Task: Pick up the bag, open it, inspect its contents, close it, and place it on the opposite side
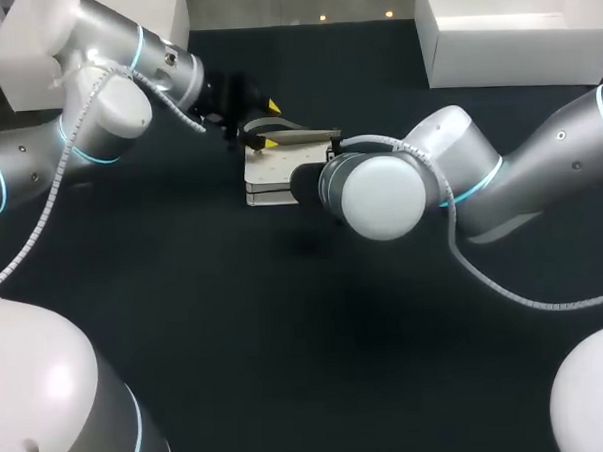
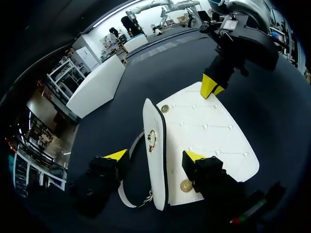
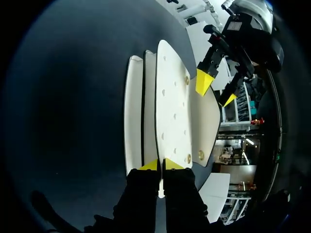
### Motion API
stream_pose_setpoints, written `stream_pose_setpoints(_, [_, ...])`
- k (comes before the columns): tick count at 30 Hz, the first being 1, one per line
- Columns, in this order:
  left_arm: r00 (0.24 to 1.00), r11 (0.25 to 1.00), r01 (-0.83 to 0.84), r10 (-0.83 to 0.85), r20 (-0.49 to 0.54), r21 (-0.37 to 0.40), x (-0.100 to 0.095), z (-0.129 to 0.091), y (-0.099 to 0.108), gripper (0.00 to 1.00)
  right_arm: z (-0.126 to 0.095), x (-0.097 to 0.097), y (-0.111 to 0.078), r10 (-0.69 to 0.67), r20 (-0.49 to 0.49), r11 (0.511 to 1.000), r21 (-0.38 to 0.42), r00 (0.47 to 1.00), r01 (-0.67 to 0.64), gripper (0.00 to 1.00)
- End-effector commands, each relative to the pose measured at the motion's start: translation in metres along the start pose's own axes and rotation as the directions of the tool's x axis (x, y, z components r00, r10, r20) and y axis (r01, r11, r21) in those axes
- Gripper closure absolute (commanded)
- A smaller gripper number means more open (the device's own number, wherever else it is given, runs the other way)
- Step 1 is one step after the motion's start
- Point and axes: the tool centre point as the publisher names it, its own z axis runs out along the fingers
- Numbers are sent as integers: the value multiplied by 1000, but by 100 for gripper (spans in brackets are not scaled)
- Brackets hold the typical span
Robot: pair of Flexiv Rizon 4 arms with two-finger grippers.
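Both tools work the white quilted handbag point(image 1: 269, 173) on the table point(image 1: 287, 347): right tool point(image 3: 161, 165) pinched onto the body's edge, holding it, left tool point(image 2: 156, 156) spread wide astride the raised flap.

Bag point(image 2: 209, 131): smooth white quilted leather-like skin, faint sheen; snaps point(image 2: 185, 185) and clasp point(image 2: 152, 140) of shiny gold metal. Table point(image 1: 236, 329): matt dark surface. Right arm point(image 1: 380, 198): glossy pale shell.
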Motion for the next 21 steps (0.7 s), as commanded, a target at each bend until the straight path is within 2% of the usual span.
stream_pose_setpoints(1, [999,1000,14,-14,29,0,-2,13,1,25,0,4,-2,1,16,1000,-7,1000,-1,100])
stream_pose_setpoints(4, [999,1000,30,-30,31,-3,-5,18,4,43,0,4,-2,1,16,1000,-7,1000,-1,100])
stream_pose_setpoints(11, [997,997,78,-77,13,-18,-14,33,15,45,0,4,-2,1,16,1000,-7,1000,-1,100])
stream_pose_setpoints(16, [993,993,120,-120,-12,1,-18,37,22,47,0,4,-2,1,16,1000,-7,1000,-1,100])
stream_pose_setpoints(21, [991,991,132,-132,-10,-3,-19,39,24,53,0,4,-2,1,16,1000,-7,1000,-1,100])
